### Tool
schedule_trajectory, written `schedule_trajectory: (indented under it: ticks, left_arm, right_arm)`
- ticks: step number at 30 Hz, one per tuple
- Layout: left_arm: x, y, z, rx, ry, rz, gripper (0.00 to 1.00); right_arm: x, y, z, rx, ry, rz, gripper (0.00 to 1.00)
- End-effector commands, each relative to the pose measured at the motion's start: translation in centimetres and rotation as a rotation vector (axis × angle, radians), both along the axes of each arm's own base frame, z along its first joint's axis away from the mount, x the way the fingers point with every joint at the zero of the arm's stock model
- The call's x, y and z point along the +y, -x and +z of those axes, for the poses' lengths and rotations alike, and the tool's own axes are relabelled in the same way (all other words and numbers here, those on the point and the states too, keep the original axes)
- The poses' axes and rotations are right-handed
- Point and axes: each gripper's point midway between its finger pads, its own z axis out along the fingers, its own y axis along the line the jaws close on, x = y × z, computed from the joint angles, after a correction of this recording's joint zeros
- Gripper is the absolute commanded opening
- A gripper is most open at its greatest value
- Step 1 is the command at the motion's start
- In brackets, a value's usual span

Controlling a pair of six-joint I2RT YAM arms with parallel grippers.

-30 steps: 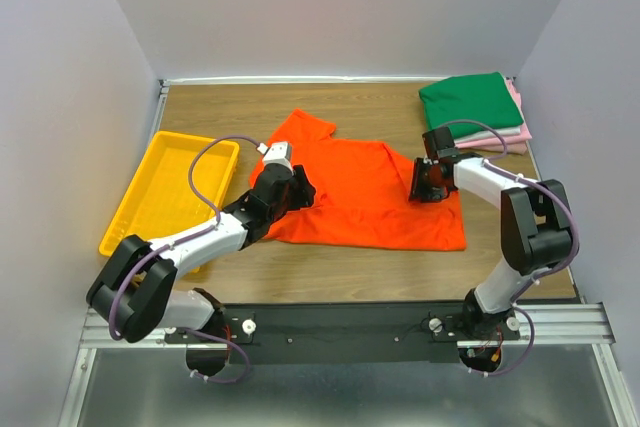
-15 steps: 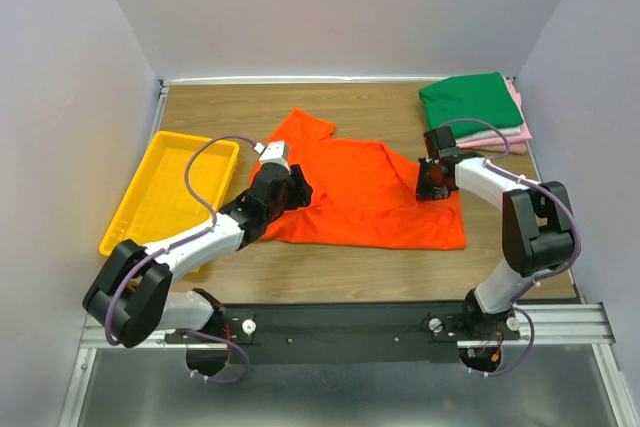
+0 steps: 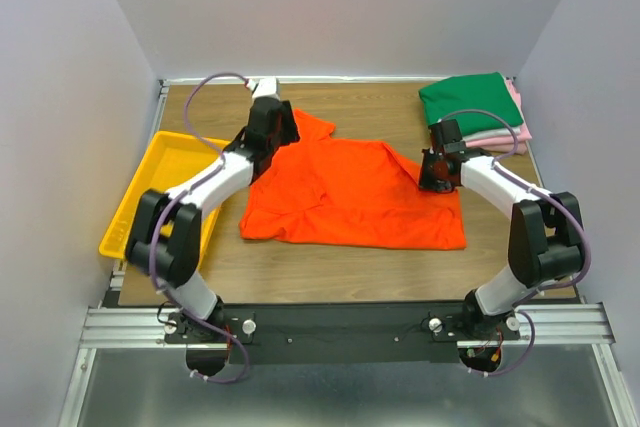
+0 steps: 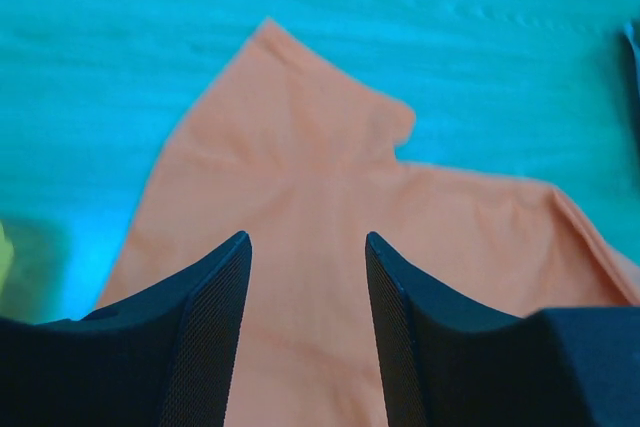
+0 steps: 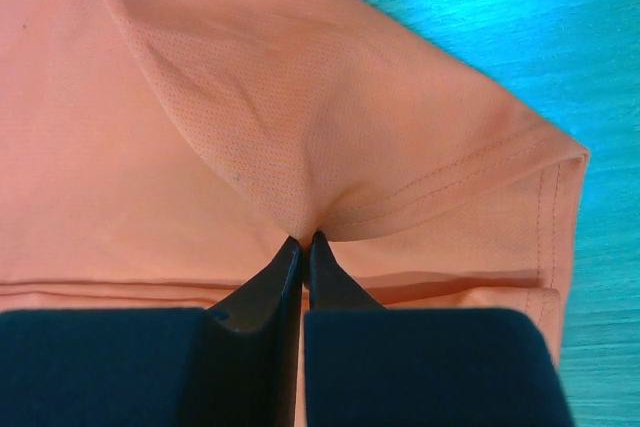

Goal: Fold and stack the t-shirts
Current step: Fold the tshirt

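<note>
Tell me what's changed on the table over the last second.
The left gripper swung from the near-left part of the orange t-shirt out to its far-left sleeve, jaws open, holding nothing. The right gripper edged slightly farther out, shut on the right sleeve. The shirt lies much as before; the folded stack and the yellow tray stayed put.

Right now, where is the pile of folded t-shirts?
In the top external view, the pile of folded t-shirts sits at the far right corner of the table, just beyond the right gripper, which pinches the orange t-shirt.
</note>
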Motion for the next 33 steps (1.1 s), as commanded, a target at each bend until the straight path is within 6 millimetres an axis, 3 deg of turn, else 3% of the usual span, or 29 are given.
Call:
schedule_trajectory:
  ticks: [1,2,3,4,6,7,8,9,10,11,13,15,16,17,18,19,21,23,24,25,33]
  left_arm:
    - [0.7,-4.4,-0.1,0.008,-0.135,0.017,0.56]
    - [0.8,-5.0,-2.9,0.082,-0.184,0.015,0.56]
    - [0.6,-6.8,-1.3,0.052,-0.193,0.036,0.56]
    - [0.8,-7.3,-4.3,0.126,-0.245,0.032,0.56]
    - [0.8,-8.7,-5.0,0.142,-0.282,0.046,0.56]
    - [0.5,-10.0,-3.8,0.117,-0.28,0.051,0.56]
    - [0.7,-10.3,-5.9,0.165,-0.312,0.047,0.56]
    - [0.5,-11.5,-4.8,0.142,-0.312,0.056,0.56]
    - [0.6,-12.0,-5.0,0.15,-0.32,0.061,0.56]
    - [0.9,-12.0,-6.8,0.194,-0.346,0.062,0.56]
    - [1.2,-13.2,-6.3,0.182,-0.352,0.071,0.56]
    - [1.6,-13.8,-7.6,0.205,-0.367,0.065,0.56]
    - [1.6,-14.5,-7.0,0.189,-0.364,0.068,0.56]
    - [1.7,-14.7,-8.2,0.215,-0.376,0.063,0.56]
    - [1.7,-15.5,-7.3,0.196,-0.372,0.062,0.56]
    - [1.8,-15.5,-8.9,0.23,-0.387,0.053,0.55]
    - [1.8,-16.6,-8.4,0.216,-0.393,0.045,0.55]
    - [1.9,-17.0,-9.6,0.231,-0.409,0.039,0.55]
    - [1.7,-17.7,-8.9,0.211,-0.404,0.042,0.55]
    - [2.1,-17.7,-10.0,0.236,-0.412,0.038,0.55]
    - [1.0,-18.4,-11.2,0.24,-0.387,-0.048,0.53]
  right_arm:
    - [0.0,0.2,0.4,0.002,0.006,0.004,0.09]
    - [0.0,0.3,0.4,0.002,0.008,0.002,0.09]
    - [-0.1,0.4,0.3,0.005,0.009,0.003,0.09]
    - [0.0,0.5,0.3,0.004,0.006,0.006,0.09]
    - [0.1,0.7,0.2,0.007,0.0,0.012,0.09]
    - [0.0,0.8,0.2,0.007,-0.001,0.01,0.09]
    - [0.2,0.9,0.2,0.008,-0.005,0.016,0.09]
    - [0.3,1.0,0.3,0.006,-0.009,0.021,0.09]
    - [0.3,1.0,0.2,0.007,-0.011,0.023,0.09]
    - [0.4,1.0,0.2,0.006,-0.015,0.028,0.09]
    - [0.7,1.1,0.3,0.005,-0.031,0.039,0.09]
    - [0.9,1.1,0.5,-0.004,-0.045,0.044,0.09]
    - [1.0,1.2,0.5,-0.003,-0.049,0.05,0.09]
    - [1.0,1.1,0.5,-0.006,-0.052,0.051,0.09]
    - [1.1,1.2,0.4,-0.005,-0.054,0.053,0.09]
    - [1.0,1.2,0.3,-0.004,-0.053,0.049,0.09]
    - [1.6,1.4,0.2,0.002,-0.078,0.067,0.09]
    - [1.7,1.5,0.0,0.005,-0.083,0.072,0.09]
    - [1.7,1.6,0.0,0.006,-0.088,0.075,0.09]
    - [1.8,1.6,-0.1,0.007,-0.092,0.076,0.09]
    - [2.1,1.6,0.4,-0.011,-0.105,0.087,0.09]
